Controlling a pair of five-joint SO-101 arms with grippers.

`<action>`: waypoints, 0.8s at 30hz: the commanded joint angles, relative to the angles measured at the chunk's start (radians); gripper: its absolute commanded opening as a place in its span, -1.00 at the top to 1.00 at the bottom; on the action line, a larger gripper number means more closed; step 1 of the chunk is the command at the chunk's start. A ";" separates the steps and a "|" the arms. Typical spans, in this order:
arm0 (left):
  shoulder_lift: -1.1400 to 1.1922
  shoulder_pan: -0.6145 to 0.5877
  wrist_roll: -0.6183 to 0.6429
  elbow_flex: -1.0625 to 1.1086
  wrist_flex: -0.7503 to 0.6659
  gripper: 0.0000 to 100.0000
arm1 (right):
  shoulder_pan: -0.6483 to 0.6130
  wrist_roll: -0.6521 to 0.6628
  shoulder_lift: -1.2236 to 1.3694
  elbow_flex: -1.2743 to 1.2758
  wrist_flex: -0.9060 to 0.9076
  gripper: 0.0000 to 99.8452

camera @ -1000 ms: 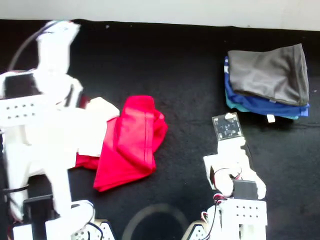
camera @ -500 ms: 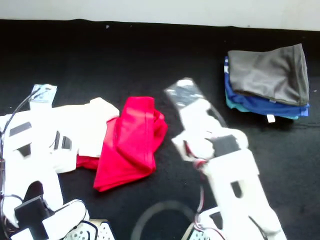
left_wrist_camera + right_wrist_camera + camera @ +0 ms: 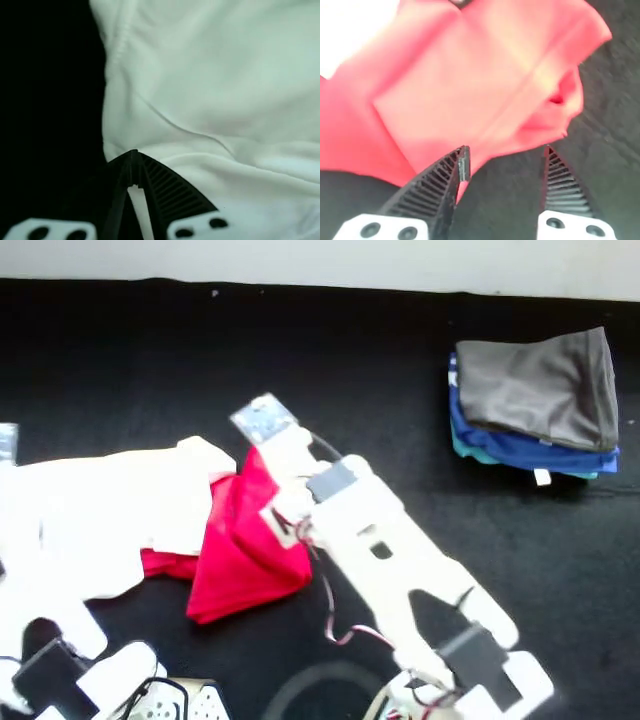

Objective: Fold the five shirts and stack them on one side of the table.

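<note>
The left gripper (image 3: 133, 154) sat low at the edge of the white shirt (image 3: 110, 510). Its fingers were drawn together on the hem, and a thin strip of white cloth showed between them. Ahead of its tips the white shirt spread out in soft creases, and to one side of the tips lay the bare black table (image 3: 400, 360).

The white shirt lay crumpled and spread wide. Its far end overlapped the red shirt (image 3: 245, 540), and a bit of red showed from under its near edge. The red shirt was bunched into a rough, loosely folded heap, touching the white one.

The right arm reached slantwise across the table to that heap. The right gripper (image 3: 505, 150) hung over the edge of the red shirt with its fingers spread wide and nothing held between them. The rumpled red cloth lay just ahead of the tips and against one finger (image 3: 451, 172). Black table showed in the gap between the fingers and beside the other one.

Well away to the right gripper's right, near the far edge of the table, stood the stack of folded shirts (image 3: 535, 400), grey on top, blue under it and a teal edge at the bottom
</note>
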 commanded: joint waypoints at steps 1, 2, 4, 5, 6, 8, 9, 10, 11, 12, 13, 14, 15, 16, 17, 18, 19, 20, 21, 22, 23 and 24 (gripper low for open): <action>-0.024 -0.125 -0.006 -0.148 -0.014 0.98 | -0.054 -0.023 0.077 -0.134 -0.007 0.55; -0.024 -0.151 -0.006 -0.176 -0.014 0.98 | -0.065 -0.025 0.099 -0.154 -0.007 0.55; -0.024 -0.177 -0.006 -0.203 -0.009 0.98 | -0.090 -0.025 0.134 -0.189 0.004 0.54; -0.024 -0.177 -0.006 -0.203 -0.008 0.98 | -0.101 -0.025 0.151 -0.211 0.022 0.54; -0.024 -0.177 -0.006 -0.199 0.005 0.98 | -0.114 -0.025 0.166 -0.231 0.044 0.54; -0.024 -0.143 -0.006 -0.179 0.043 0.97 | -0.131 -0.025 0.203 -0.268 0.090 0.51; -0.024 -0.120 -0.006 -0.166 0.066 0.94 | -0.133 -0.026 0.222 -0.285 0.110 0.46; -0.024 -0.096 -0.006 -0.151 0.091 0.89 | -0.134 -0.026 0.242 -0.300 0.128 0.39; -0.024 -0.068 -0.006 -0.136 0.110 0.82 | -0.134 -0.026 0.262 -0.312 0.143 0.31; -0.024 -0.041 -0.005 -0.120 0.129 0.75 | -0.134 -0.021 0.282 -0.323 0.157 0.25; -0.024 -0.013 -0.005 -0.104 0.144 0.67 | -0.134 -0.020 0.302 -0.331 0.170 0.20; -0.024 0.012 -0.003 -0.087 0.157 0.62 | -0.134 -0.018 0.323 -0.334 0.176 0.19; -0.024 0.033 -0.002 -0.071 0.164 0.57 | -0.133 -0.018 0.344 -0.335 0.176 0.19; -0.024 0.054 -0.002 -0.054 0.169 0.54 | -0.130 -0.018 0.371 -0.337 0.173 0.19; -0.024 0.073 0.000 -0.039 0.170 0.54 | -0.127 -0.018 0.397 -0.338 0.171 0.19; -0.024 0.091 0.000 -0.025 0.170 0.54 | -0.116 -0.018 0.421 -0.340 0.171 0.19; -0.024 0.108 0.000 -0.013 0.170 0.54 | -0.104 -0.018 0.443 -0.341 0.170 0.23; -0.024 0.125 0.002 -0.002 0.170 0.54 | -0.090 -0.018 0.464 -0.343 0.170 0.31; -0.025 0.140 0.002 0.007 0.170 0.54 | -0.073 -0.018 0.484 -0.357 0.171 0.44; -0.025 0.157 0.002 0.015 0.170 0.54 | -0.051 -0.018 0.499 -0.371 0.173 0.60; -0.025 0.171 0.002 0.019 0.170 0.54 | -0.028 -0.018 0.509 -0.381 0.171 0.77; -0.025 0.186 0.002 0.025 0.170 0.54 | -0.002 -0.023 0.515 -0.397 0.171 0.93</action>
